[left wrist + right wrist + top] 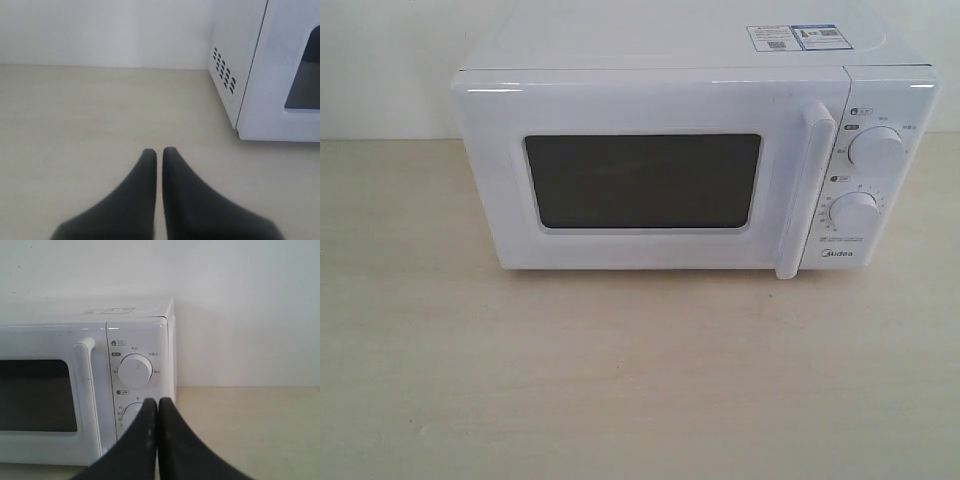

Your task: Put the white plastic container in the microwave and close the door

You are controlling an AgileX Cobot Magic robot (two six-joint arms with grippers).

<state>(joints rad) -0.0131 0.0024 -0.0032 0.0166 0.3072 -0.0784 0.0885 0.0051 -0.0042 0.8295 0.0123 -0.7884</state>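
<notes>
Left gripper: fingers pressed together, holding nothing, over the bare table off the microwave's left side
Microwave: stood at the table's far edge, near its middle
Door: shut; window too dark to tell what lay inside
Handle: upright, at the door's right edge
Dials: two, one above the other, right of the handle
Right gripper: fingers closed, empty, before the dials

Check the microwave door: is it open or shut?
Shut. The door lies flush with the front of the microwave, its bar handle next to the dials.
</notes>
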